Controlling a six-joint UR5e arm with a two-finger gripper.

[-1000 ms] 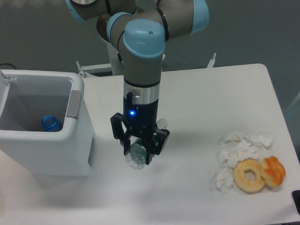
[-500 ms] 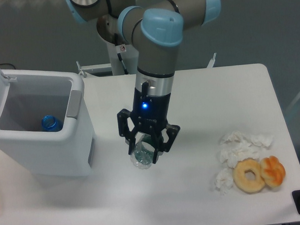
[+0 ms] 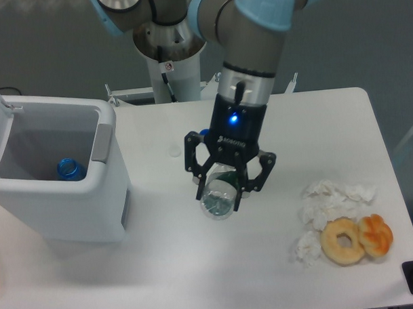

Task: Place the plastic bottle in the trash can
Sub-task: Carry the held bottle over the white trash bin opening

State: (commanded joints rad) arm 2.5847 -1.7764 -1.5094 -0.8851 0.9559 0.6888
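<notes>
Gripper, clamped on the plastic bottle, has drifted right toward frame centre, away from the trash can; delivery remains pending.

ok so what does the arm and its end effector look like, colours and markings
The arm is grey tubing with light blue joint caps, narrowing to a silver wrist band. Below that sits a black end effector with a lit blue LED and small white lettering on its body. Its two black fingers are open-framed linkages. A small red-and-white sticker marks the pale base column behind.
</notes>
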